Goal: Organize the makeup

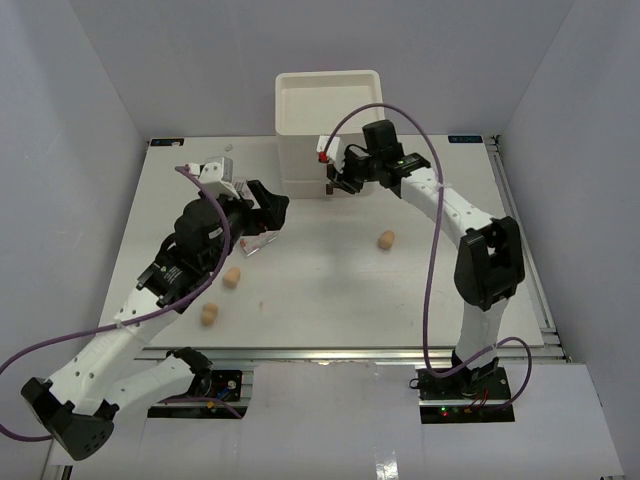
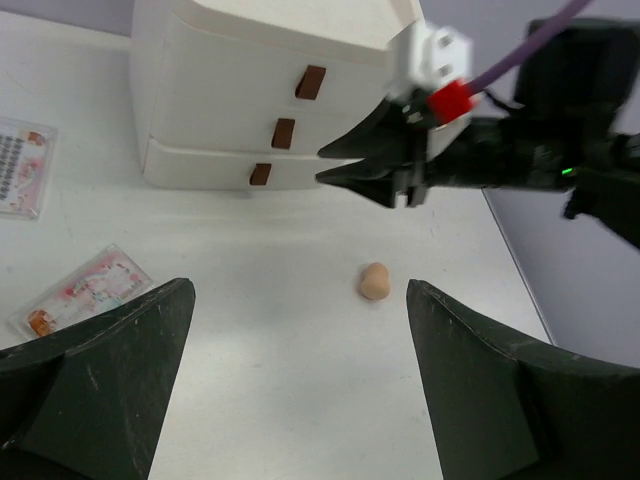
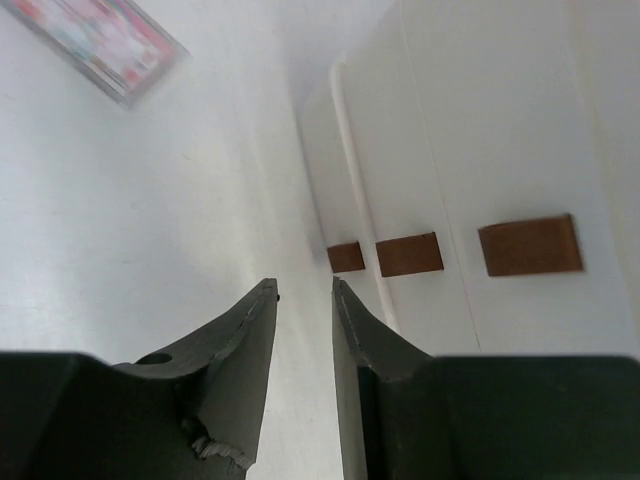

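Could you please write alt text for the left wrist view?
The right arm's black claw, narrowly open, points at a white three-drawer box with red-brown handles. A tan egg-shaped sponge lies beyond the open left claw.

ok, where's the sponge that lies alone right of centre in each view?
Top external: sponge right of centre, nearer than the drawer box and off to its right.
Left wrist: sponge near centre, framed by the left gripper, below the right gripper.
Right wrist: not in view.
Shared landmark: the drawer box, in all three views; its brown handles show in both wrist views.
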Tool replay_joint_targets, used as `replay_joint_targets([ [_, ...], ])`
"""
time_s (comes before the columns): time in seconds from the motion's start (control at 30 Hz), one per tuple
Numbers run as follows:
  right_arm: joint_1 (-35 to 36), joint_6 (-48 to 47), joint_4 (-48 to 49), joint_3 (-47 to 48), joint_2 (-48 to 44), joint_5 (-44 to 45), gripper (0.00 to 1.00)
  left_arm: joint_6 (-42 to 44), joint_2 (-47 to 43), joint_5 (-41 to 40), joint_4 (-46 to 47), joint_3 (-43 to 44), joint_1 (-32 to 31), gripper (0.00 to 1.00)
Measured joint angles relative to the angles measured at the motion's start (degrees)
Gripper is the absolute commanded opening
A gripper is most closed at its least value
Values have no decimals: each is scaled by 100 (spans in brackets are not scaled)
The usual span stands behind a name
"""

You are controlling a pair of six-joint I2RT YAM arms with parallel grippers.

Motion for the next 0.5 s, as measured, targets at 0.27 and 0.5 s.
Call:
replay_joint_targets([
  [0.27,-1053,1337,-128,-526,-1136,-1508,53,-520,1413,1326,753,-91,609,98],
  [0.5,-1940,2264,-69,-1409,-1490,-1977,64,-693,3714,2063,1475,292,808,98],
])
